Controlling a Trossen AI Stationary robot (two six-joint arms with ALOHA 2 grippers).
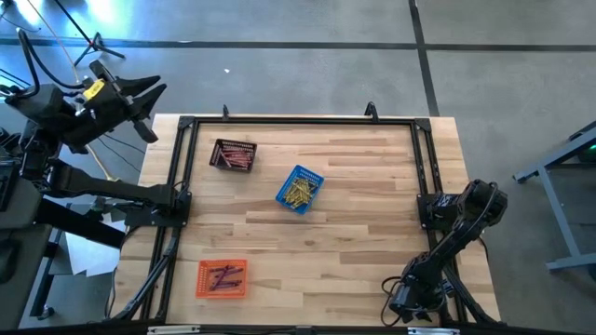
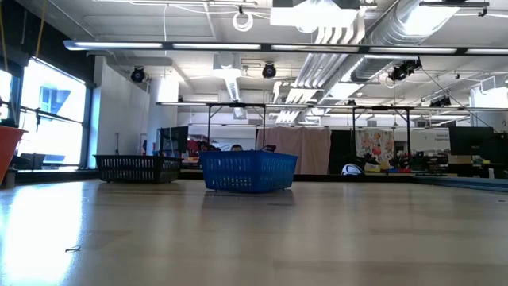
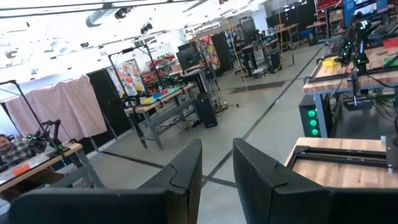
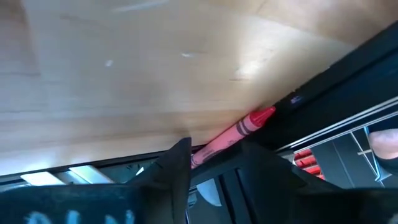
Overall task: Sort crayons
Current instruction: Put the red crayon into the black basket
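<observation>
Two dark arms of matte black links with rounded joints.

Left arm [image 1: 88, 154]: long black segments, chunky wrist block with a yellow tag or label on top, thin black cables looping off behind it, a pair of black pointed fingers [image 1: 149, 98] at the end. Same fingers [image 3: 186, 171] up close: broad, flat, angular black plates with bevelled edges. Right arm [image 1: 456, 233]: black too, bulbous round joint housings, stubby links, black cable along the side. Right gripper [image 1: 407, 300]: a small black block. Its fingers [image 4: 177, 165] up close: dark, smooth, wedge-shaped, faint pale marking on the housing beneath.
</observation>
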